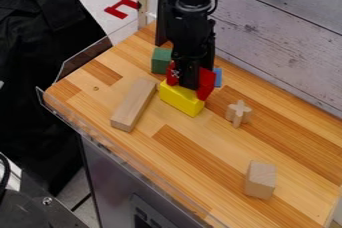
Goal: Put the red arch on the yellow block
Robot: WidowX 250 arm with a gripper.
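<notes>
We figure the red arch (206, 85) is at the yellow block (181, 99) for stacking, but honestly can't tell if our gripper (189, 81) is clamped or loose.

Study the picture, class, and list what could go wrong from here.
The red arch seems to reach past the yellow block's edge, so it might tip off. The hand hides the arch's middle, so a poor fit could go unnoticed. The green block stands close by and might get bumped.
</notes>
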